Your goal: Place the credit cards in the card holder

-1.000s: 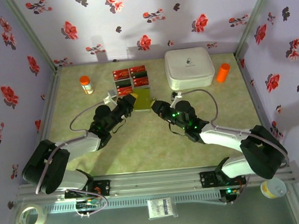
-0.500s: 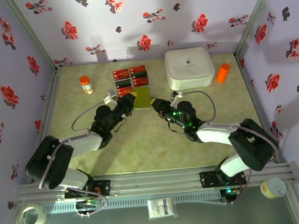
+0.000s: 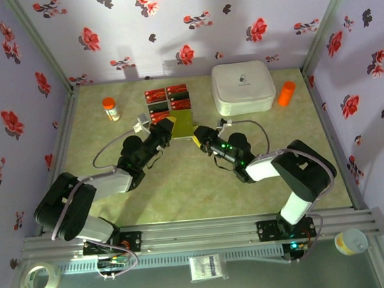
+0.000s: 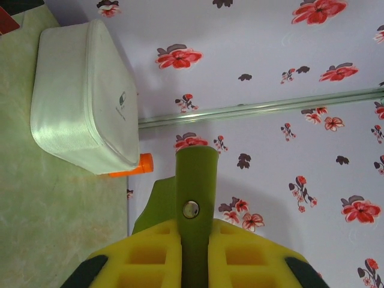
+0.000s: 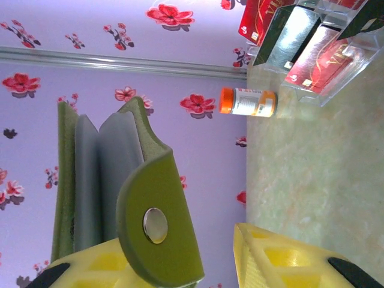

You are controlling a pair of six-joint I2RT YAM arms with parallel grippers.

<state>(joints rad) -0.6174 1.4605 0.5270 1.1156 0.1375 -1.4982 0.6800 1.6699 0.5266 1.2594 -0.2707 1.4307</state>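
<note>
a: where does the top view sit?
b: high up on the near side of the card holder (image 3: pixel 184 126), facing down, far off, taking in the whole scene.
a: and the wrist views?
b: tipped sideways, pressed close to the card holder from its left and right. all three share it.

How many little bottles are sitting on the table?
2. An orange-capped pill bottle stands left of the credit cards; an all-orange bottle sits right of the white case. Others could hide behind the arms.
</note>
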